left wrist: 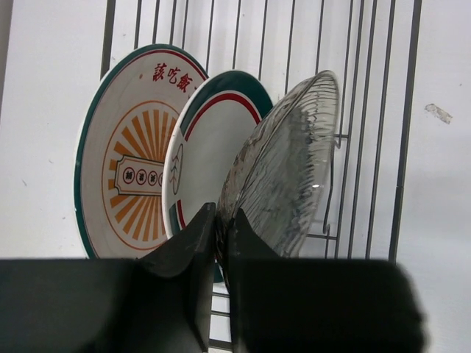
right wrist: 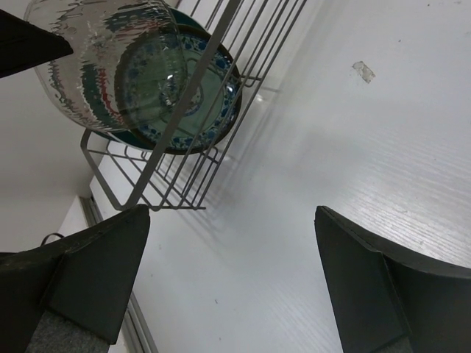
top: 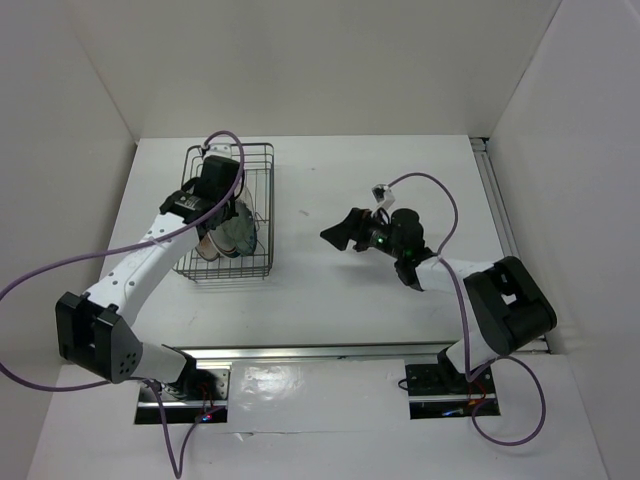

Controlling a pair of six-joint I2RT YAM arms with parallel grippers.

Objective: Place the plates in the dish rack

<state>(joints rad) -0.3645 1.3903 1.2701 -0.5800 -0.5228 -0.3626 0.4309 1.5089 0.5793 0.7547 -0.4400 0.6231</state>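
The dish rack [top: 262, 160] stands at the table's back left with the plates upright inside. In the left wrist view the large orange-centred plate [left wrist: 125, 169] is leftmost. Beside it are the red-ringed plate [left wrist: 210, 147] and the translucent grey plate [left wrist: 287, 169]. My left gripper [left wrist: 221, 217] is shut on the grey plate's upper rim. From the right wrist view, the grey plate [right wrist: 96, 66] overlaps the teal patterned plate [right wrist: 213, 103] behind the rack wires [right wrist: 147, 184]. My right gripper [right wrist: 229, 213] hovers open and holds nothing, to the right of the rack [top: 340, 232].
White walls close in the table on the left, back and right. A metal rail [top: 320, 352] runs along the near edge by the arm bases. A small scuff mark [right wrist: 363, 70] lies on the table right of the rack.
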